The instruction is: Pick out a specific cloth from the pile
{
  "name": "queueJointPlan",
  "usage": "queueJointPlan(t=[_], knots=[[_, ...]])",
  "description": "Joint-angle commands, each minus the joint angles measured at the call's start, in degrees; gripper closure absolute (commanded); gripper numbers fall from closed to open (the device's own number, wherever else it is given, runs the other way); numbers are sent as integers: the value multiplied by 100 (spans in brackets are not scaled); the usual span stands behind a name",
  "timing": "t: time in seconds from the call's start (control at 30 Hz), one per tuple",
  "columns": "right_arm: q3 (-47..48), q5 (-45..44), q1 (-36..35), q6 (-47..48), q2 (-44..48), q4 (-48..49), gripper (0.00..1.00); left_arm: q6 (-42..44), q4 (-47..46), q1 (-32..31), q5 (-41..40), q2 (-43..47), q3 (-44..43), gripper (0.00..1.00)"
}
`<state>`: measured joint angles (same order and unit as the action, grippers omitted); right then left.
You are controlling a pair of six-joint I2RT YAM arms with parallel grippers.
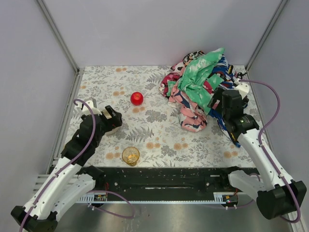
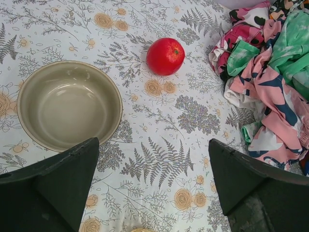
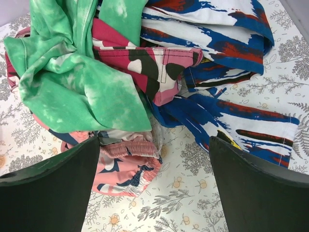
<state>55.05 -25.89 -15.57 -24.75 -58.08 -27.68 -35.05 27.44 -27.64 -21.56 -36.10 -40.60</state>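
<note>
Nearest on the floral worktop is a small clear cup, just beyond the arm bases and left of centre. Next, on the left, I have the left claw spread wide with nothing between the fingers. It hangs over the near rim of a beige bowl; I can't tell if they touch. The bowl is upright with nothing in it.

Further out near the middle sits a red tomato, alone and well apart from the bowl.

On the right, the right claw is also spread, pinching nothing, right at the near side of the pile. A pink cloth with a gathered hem lies between its fingers. I can't tell if the fingers touch fabric.

The pile fills the far right corner. A green-white cloth is draped on top and a blue-red-white cloth lies on its right.

The white cloth: I only see a small white fold at the pile's left edge, tucked under pink fabric. I can't tell if that's it.
</note>
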Motion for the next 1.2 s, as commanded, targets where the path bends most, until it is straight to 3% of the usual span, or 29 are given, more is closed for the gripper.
queueJointPlan(t=[0.0,0.2,0.37,0.67,0.73,0.8,0.93,1.17], knots=[[-204,109,2,76,349,631,1,-37,-178,30,-94,94,-115,1],[-881,795,2,304,974,1642,0,15,-274,30,-15,94,-71,1],[-461,1506,2,708,905,1766,1,68,-485,30,134,94,52,1],[1358,3519,-252,1954,-1052,1012,1,191,-740,30,249,15,219,1],[1640,3233,-620,2438,-1554,827,1,218,-775,30,258,-38,219,1],[1999,2391,-946,3044,-2160,572,1,235,-819,39,267,-81,219,1],[2913,1019,-1193,3406,-3540,-559,0,244,-811,48,223,-178,237,1],[3117,147,-1369,4285,-5079,-871,1,314,-925,48,196,-345,263,1]])
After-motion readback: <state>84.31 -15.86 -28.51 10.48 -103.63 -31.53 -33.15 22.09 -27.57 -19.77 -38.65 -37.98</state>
